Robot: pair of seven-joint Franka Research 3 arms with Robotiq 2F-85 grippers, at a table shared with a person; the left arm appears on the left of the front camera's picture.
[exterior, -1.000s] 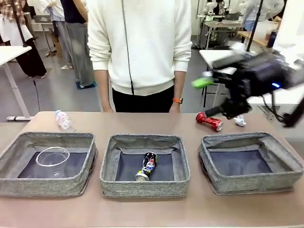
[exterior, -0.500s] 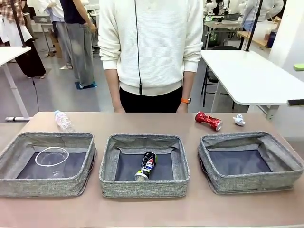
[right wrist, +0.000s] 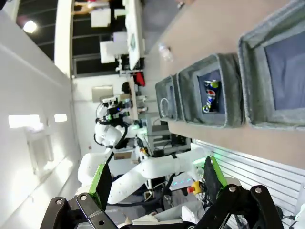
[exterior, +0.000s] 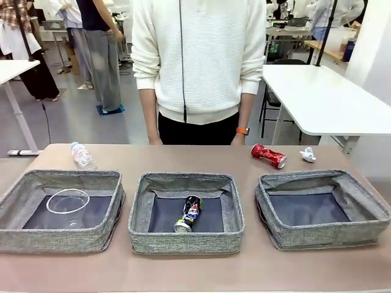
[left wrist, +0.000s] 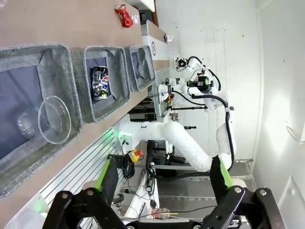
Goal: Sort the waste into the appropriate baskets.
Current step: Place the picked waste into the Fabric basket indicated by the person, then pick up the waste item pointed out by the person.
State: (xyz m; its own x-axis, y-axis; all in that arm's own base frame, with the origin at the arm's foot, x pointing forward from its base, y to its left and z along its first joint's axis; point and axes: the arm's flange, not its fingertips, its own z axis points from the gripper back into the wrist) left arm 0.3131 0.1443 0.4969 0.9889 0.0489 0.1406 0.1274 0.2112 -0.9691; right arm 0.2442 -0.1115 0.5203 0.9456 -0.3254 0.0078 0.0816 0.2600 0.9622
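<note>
- In the front view you see three baskets in a row across the lower half of the frame. The clear plastic cup (exterior: 67, 201) lies in the left basket (exterior: 61, 237). The dark printed can (exterior: 188, 213) lies in the middle basket (exterior: 183, 239).
- The right basket (exterior: 317, 235) is at the lower right. Behind it, on the table (exterior: 195, 271), the crushed red can (exterior: 269, 155) lies near the paper ball (exterior: 308, 155).
- The clear plastic bottle (exterior: 82, 155) lies on the table at the middle left, just behind the left basket. A person in a white sweater (exterior: 198, 55) stands at the top centre.
- In the left wrist view the left gripper (left wrist: 163, 164) is at the bottom, and its green-padded fingers (left wrist: 106, 174) stand wide apart. The baskets are at the upper left of the frame, with the cup (left wrist: 50, 119) and the dark can (left wrist: 101, 82) inside them. The red can (left wrist: 125, 8) is at the top edge.
- In the right wrist view the right gripper (right wrist: 157, 174) is at the bottom, also spread wide. The baskets are at the upper right, and the dark can (right wrist: 211, 95) lies in the middle one. The bottle (right wrist: 165, 52) is above them on the table.
</note>
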